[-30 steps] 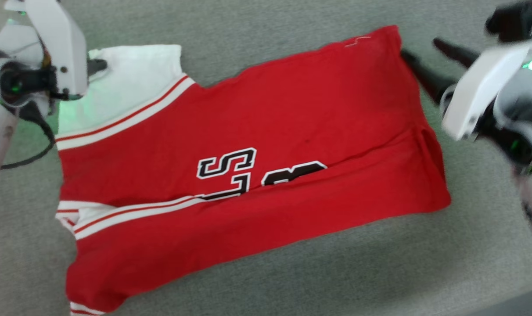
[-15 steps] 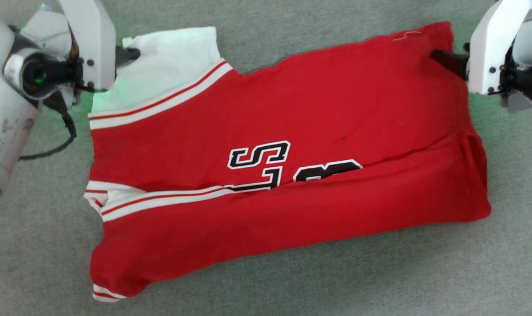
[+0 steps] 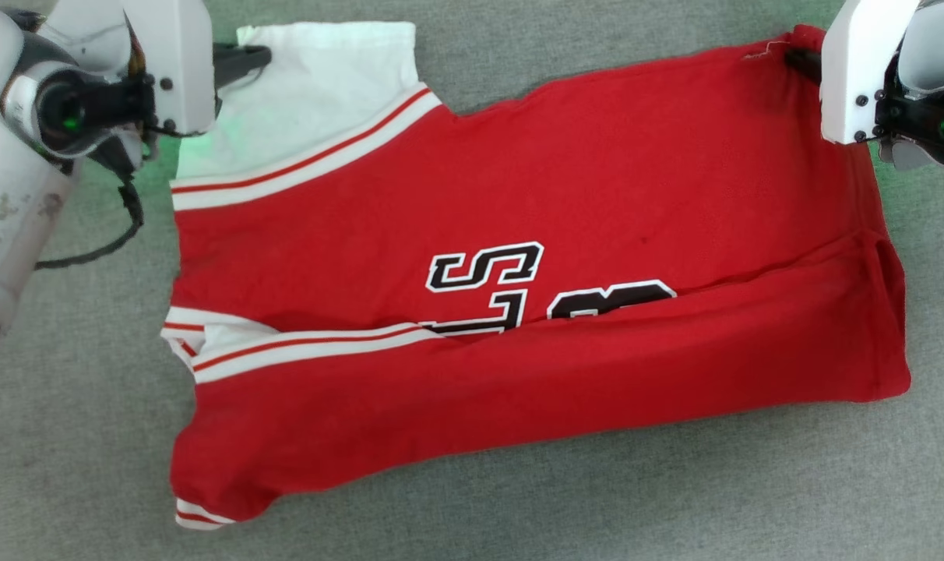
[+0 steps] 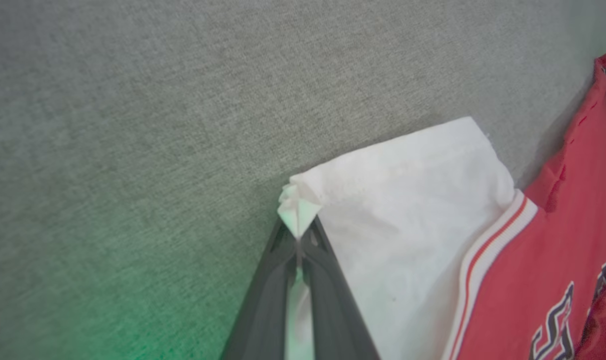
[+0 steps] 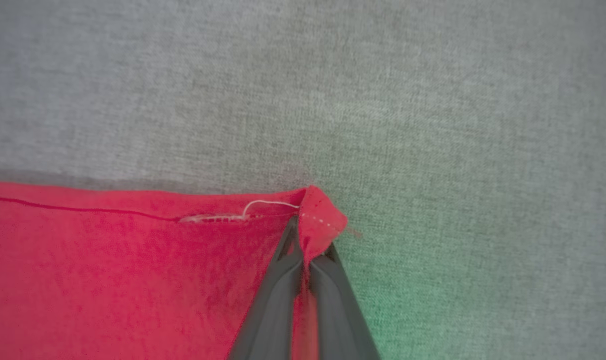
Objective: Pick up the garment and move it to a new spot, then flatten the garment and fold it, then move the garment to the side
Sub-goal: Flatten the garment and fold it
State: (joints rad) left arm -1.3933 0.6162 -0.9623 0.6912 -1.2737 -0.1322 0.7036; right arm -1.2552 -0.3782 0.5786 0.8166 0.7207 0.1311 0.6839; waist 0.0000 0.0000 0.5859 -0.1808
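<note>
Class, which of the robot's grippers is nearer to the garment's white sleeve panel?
Left. The left gripper pinches a corner of the white panel; the right gripper pinches a red corner of the garment, far across it.

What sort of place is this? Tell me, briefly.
Probably a robot test bench for folding clothes, though I can't be sure: a plain grey fabric-covered surface, one red garment spread on it, and the left gripper and right gripper each pinching a corner.

I'm wearing white, screw-dotted wrist housings point(image 3: 172, 62); a black cable point(image 3: 137, 222) is looping off my scuffed left forearm point(image 3: 12, 214); my left gripper point(image 4: 299, 235) is showing dark grey fingers point(image 4: 328, 300).
</note>
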